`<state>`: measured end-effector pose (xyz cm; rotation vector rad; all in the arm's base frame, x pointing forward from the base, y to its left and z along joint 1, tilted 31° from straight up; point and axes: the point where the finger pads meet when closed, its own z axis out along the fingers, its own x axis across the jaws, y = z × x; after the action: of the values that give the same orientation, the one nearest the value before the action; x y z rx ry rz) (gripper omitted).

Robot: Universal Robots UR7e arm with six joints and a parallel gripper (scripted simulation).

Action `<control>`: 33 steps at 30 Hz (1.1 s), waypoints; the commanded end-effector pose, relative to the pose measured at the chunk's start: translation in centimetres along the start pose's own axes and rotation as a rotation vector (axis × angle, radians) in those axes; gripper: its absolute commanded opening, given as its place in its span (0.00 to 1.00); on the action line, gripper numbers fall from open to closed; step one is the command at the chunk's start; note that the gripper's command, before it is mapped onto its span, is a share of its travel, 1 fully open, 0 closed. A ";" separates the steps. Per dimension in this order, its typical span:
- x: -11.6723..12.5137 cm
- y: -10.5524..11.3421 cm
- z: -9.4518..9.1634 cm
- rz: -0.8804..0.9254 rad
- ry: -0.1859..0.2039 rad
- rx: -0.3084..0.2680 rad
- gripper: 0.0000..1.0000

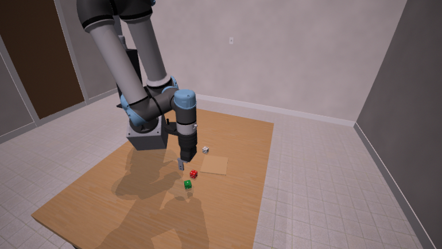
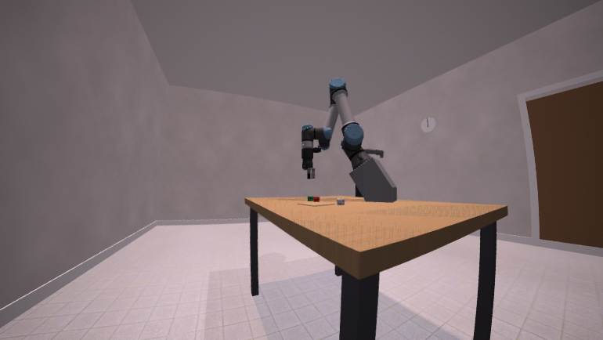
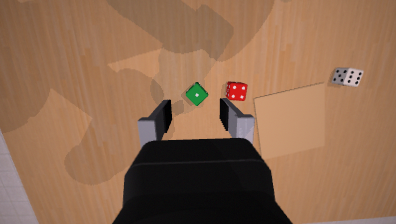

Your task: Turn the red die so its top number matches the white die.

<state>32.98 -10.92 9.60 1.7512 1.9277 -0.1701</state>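
The red die [image 1: 193, 173] lies on the bare table just left of the tan mat [image 1: 214, 164], four pips up in the wrist view [image 3: 236, 91]. The white die [image 1: 205, 149] lies beyond the mat's far corner; in the wrist view [image 3: 348, 76] two faces show, one with five pips and one with six, and I cannot tell which is on top. The green die [image 1: 187, 184] lies beside the red one, one pip up in the wrist view [image 3: 197, 94]. My gripper [image 1: 184, 164] [image 3: 195, 109] hangs open and empty well above the table, over the green and red dice.
The robot base [image 1: 145, 136] stands on the table's far left side. The mat shows in the wrist view [image 3: 291, 119] right of the red die. The table edge and tiled floor lie at the left of the wrist view.
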 end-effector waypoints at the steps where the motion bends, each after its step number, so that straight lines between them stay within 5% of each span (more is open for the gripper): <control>1: 0.1 -0.1 0.0 0.000 -0.002 -0.001 1.00; 18: 0.1 -0.1 0.2 0.000 -0.002 -0.001 1.00; 33: 0.1 -0.1 2.3 0.000 -0.002 -0.001 1.00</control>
<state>33.29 -11.47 8.27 1.7512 1.9265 -0.1714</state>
